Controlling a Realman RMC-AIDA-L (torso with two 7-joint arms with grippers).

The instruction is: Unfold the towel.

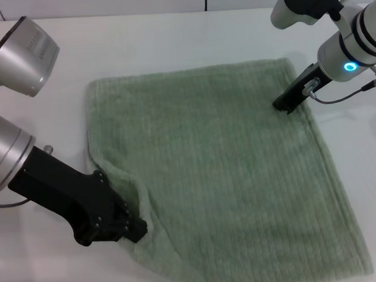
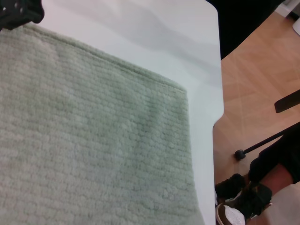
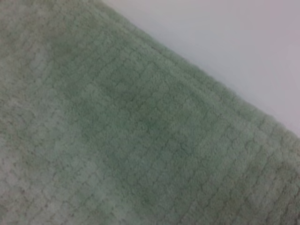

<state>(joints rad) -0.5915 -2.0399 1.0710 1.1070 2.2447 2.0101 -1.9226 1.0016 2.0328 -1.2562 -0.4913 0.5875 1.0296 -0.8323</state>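
Note:
The sage-green towel (image 1: 223, 177) lies spread almost flat on the white table (image 1: 168, 45). My left gripper (image 1: 133, 230) is at the towel's near-left edge and is shut on it; the cloth puckers into a raised fold (image 1: 139, 193) beside it. My right gripper (image 1: 287, 104) rests its tip on the towel near its far-right corner. The left wrist view shows the towel (image 2: 93, 154) with one corner and the right gripper (image 2: 18, 11) at its edge. The right wrist view is filled by the towel (image 3: 131, 136) and its hem.
The table's right edge and the wooden floor (image 2: 253, 79) beyond it show in the left wrist view, with a person's shoes (image 2: 234, 197) and a dark stand leg (image 2: 262, 145). Bare table surrounds the towel.

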